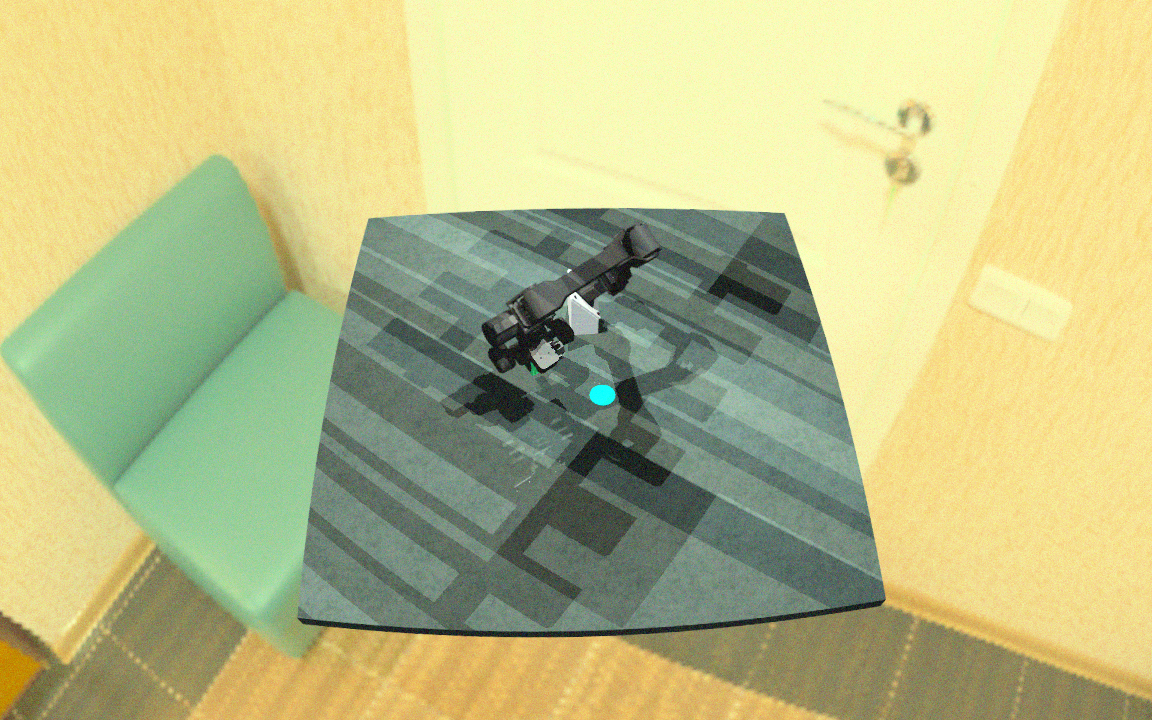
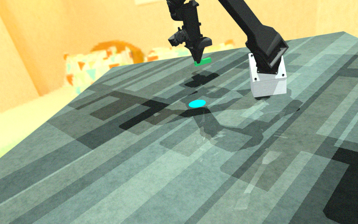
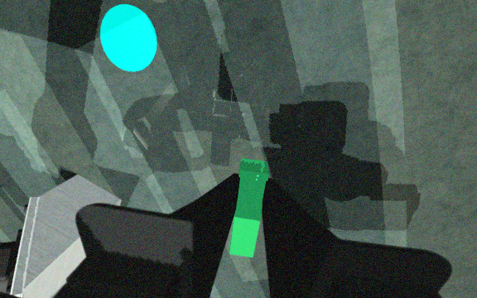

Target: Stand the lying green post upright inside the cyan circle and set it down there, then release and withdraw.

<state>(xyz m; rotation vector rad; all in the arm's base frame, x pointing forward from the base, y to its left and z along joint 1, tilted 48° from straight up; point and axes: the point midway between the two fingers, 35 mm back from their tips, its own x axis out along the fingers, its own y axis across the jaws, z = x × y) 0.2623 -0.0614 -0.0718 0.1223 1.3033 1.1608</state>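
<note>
End effector (image 2: 198, 63) (image 3: 252, 182) grips one post (image 1: 533, 368) (image 2: 204, 61) (image 3: 248, 207).

Post (image 1: 533, 368) (image 2: 203, 61) (image 3: 248, 207): green, squared bar, near-horizontal, held above the tabletop, apart from the circle | Circle (image 1: 601, 394) (image 2: 197, 103) (image 3: 128, 38): flat cyan disc on the tabletop, unoccupied.

Blk arm (image 1: 593, 270) (image 2: 237, 13), blk pincer (image 2: 197, 61) (image 3: 252, 182), wht base w/ screws
</note>
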